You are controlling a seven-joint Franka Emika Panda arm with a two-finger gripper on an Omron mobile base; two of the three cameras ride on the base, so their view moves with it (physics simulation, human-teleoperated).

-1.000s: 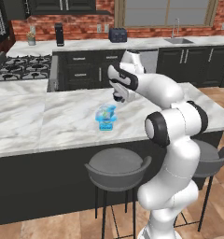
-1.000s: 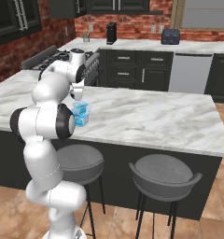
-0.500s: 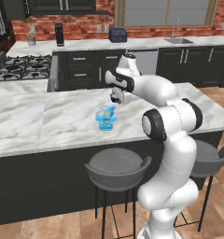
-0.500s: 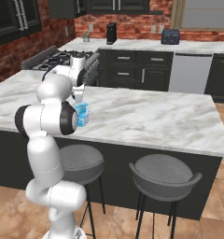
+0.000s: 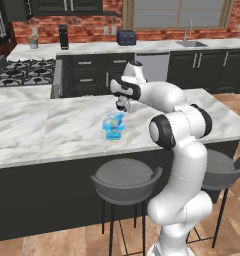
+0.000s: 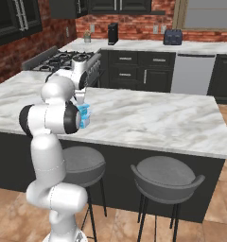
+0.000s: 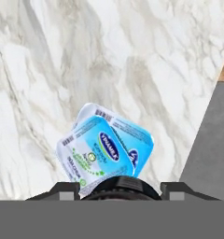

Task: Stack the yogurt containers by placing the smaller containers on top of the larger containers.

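Note:
On the marble island counter (image 5: 67,130) stands the wide light-blue tub (image 5: 113,135) (image 7: 137,135), with the medium clear-and-blue cup (image 5: 113,120) (image 7: 95,156) on top of it, turned askew. The same stack (image 6: 85,116) sits near the counter's front edge, partly behind my arm. My gripper (image 5: 124,104) (image 6: 80,100) (image 7: 119,189) hangs just above the stack and slightly to the right and behind it. A small dark round cup (image 7: 119,186) sits between the two fingertips (image 7: 67,189), and the gripper is shut on it.
Two grey bar stools (image 5: 126,180) (image 6: 166,178) stand in front of the island. A gas stove (image 5: 22,75) is at the back left. A toaster (image 5: 126,37) and a dark canister (image 5: 63,36) stand on the rear counter, and a sink (image 5: 192,43) is at the back right.
The hand has sunk a little and edged closer over the stack, still holding the dark cup. The stack has not moved.

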